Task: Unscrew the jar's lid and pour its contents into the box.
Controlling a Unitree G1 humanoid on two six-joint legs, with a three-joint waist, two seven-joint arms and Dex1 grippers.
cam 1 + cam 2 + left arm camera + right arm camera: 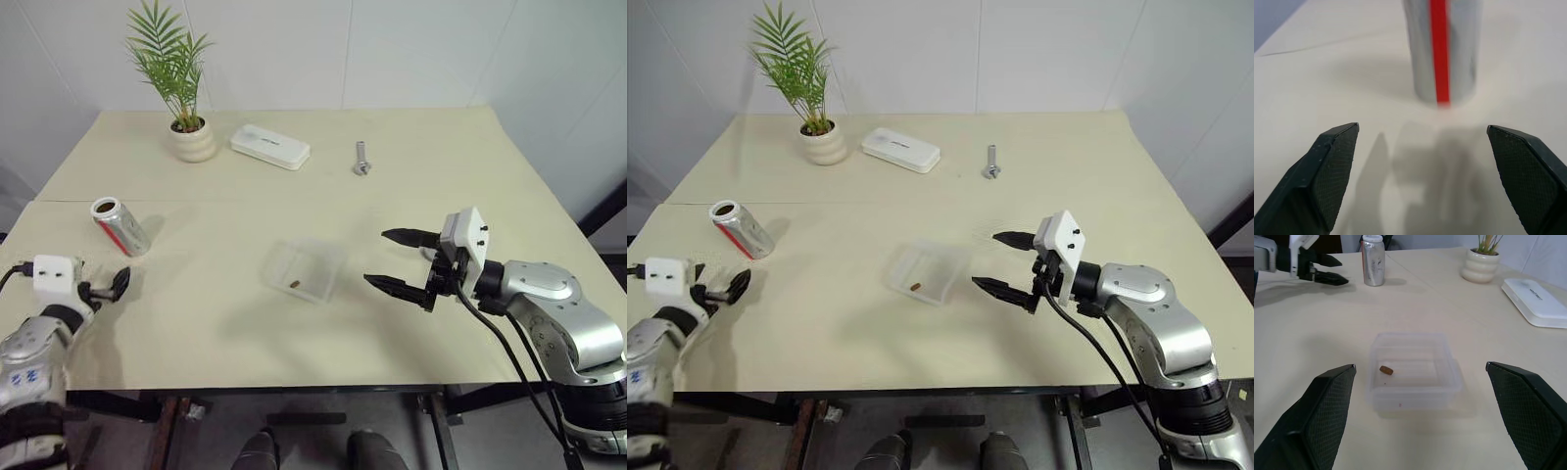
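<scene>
- The jar (120,226) stands upright on the table (245,333) at about nine o'clock from the box (304,269), well apart from it, with its lid (105,208) on top.
- The left gripper (111,287) hangs near the jar, at about six o'clock of it, jaws wide and holding nothing; from the wrist the red stripe faces straight between the fingers.
- The right gripper (404,260) hovers at three o'clock of the box, also spread wide and empty.
- The box is clear and shallow; one small brown bit (1386,369) lies inside, toward its left wall.
- Handling, as I judge it: the jar looks light, stiff and smooth-sided, so it could slip or tip under a glancing touch. Take it around the middle of the body, below the lid, pads square to the wall.
- The lid is flat and thin; grip it by the rim, across its width.
- The box looks light enough to slide if bumped.
- A plant pot (193,140), a white case (269,146) and a wrench (361,158) sit along the far edge, at twelve o'clock.
</scene>
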